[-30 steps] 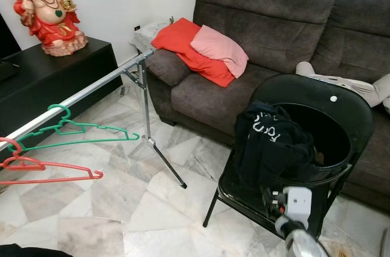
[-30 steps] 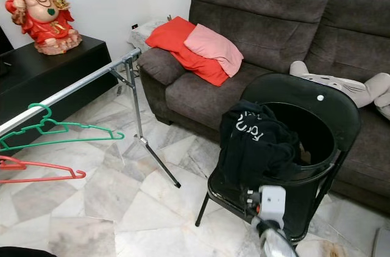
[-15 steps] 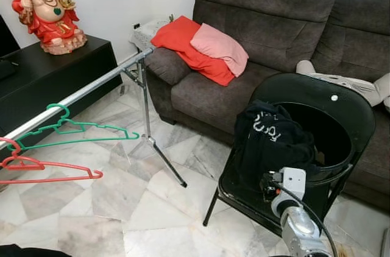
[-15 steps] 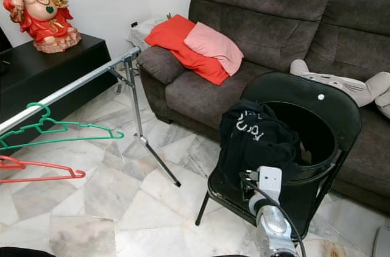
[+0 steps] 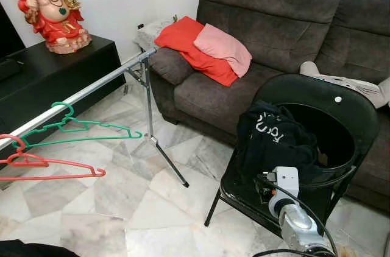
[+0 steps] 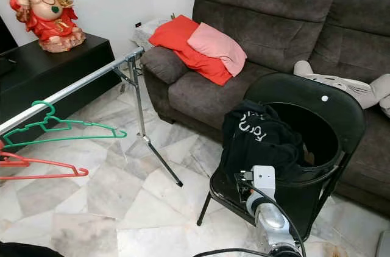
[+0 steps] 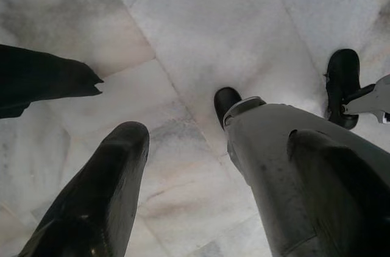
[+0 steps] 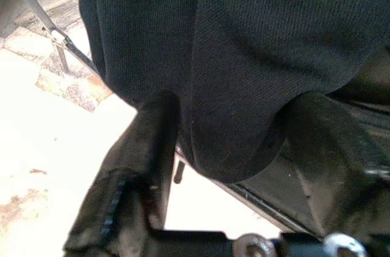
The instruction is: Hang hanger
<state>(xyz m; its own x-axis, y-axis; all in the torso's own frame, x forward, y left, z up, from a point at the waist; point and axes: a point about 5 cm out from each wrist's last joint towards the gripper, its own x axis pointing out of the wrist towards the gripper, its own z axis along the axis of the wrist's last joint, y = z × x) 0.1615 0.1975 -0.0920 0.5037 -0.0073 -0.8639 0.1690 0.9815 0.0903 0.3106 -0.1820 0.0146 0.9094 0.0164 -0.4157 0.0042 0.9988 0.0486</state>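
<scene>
A green hanger (image 5: 73, 128) and a red hanger (image 5: 36, 162) hang side by side on a silver rail (image 5: 91, 89) at the left. A black garment (image 5: 268, 141) with white print is draped over the rim of a black basket (image 5: 332, 129) that stands on a black folding chair (image 5: 317, 89). My right arm (image 5: 285, 181) reaches up to the chair's seat front. In the right wrist view my right gripper (image 8: 234, 105) is open, its fingers (image 8: 155, 141) on either side of the garment's hanging fold. My left gripper (image 7: 216, 135) hangs open over the marble floor.
The rail's stand leg (image 5: 167, 162) slants across the marble floor between rail and chair. A dark sofa (image 5: 274, 19) with red (image 5: 189, 47) and pink (image 5: 222, 47) cloths fills the back. A red statue (image 5: 53, 7) sits on a black cabinet (image 5: 55, 68) behind the rail.
My right arm has moved forward, closer to the black garment on the chair. The hangers and the rail have not moved; the view has shifted slightly.
</scene>
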